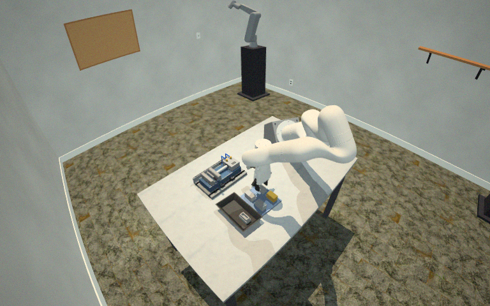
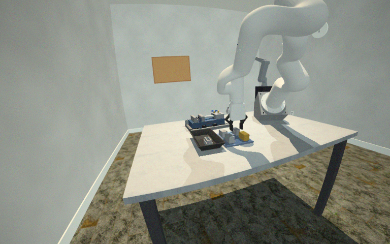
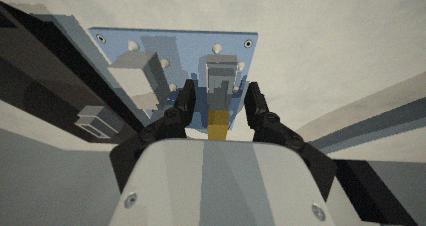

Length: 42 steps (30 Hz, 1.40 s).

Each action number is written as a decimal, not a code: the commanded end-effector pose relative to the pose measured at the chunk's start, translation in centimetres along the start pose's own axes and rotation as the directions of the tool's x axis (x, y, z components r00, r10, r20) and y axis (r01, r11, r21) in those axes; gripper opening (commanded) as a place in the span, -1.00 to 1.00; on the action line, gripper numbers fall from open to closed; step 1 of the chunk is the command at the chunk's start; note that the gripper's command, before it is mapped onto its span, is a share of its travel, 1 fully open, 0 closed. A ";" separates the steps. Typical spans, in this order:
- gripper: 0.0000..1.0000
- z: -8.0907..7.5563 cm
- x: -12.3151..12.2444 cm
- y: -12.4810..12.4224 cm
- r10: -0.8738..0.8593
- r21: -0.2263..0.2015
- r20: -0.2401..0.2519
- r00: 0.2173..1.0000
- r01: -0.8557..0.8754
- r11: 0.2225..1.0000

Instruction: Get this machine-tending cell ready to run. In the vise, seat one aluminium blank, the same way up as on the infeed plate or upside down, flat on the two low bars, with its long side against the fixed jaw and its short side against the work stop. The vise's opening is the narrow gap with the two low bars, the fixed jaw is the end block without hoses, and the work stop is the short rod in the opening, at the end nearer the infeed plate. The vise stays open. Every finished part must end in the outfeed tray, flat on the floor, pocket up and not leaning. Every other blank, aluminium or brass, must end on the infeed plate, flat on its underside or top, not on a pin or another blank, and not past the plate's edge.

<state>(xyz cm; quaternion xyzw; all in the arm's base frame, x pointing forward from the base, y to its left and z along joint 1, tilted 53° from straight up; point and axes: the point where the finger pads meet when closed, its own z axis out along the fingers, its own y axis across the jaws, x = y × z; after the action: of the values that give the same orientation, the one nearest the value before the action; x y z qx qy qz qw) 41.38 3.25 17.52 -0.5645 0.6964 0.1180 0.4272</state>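
Observation:
My gripper (image 1: 259,184) is open and empty, hanging a little above the blue infeed plate (image 1: 261,201). In the wrist view the fingers frame a grey aluminium blank (image 3: 221,76) lying below them on the plate, with the brass blank (image 3: 218,125) in line nearer the camera. A second aluminium blank (image 3: 136,78) stands to the left on the plate. The brass blank (image 2: 244,135) sits at the plate's right side. The vise (image 1: 221,173) stands beyond the plate. A finished part (image 1: 244,217) lies pocket up in the dark outfeed tray (image 1: 238,214).
The tray lies right beside the plate, and its wall shows at the left in the wrist view. Small pins stick up from the plate (image 3: 216,48). The arm's base (image 2: 269,107) stands at the table's back right.

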 end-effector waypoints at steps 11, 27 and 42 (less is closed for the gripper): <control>-1.00 0.0 0.0 0.0 0.000 0.001 0.000 1.000 0.000 1.000; -1.00 0.0 0.0 0.0 0.000 0.001 0.000 1.000 0.000 1.000; -1.00 0.0 0.0 0.0 0.000 0.001 0.000 1.000 0.000 1.000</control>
<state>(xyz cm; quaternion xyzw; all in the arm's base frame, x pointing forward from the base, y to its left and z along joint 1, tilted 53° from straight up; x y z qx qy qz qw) 41.38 3.25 17.52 -0.5645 0.6964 0.1180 0.4272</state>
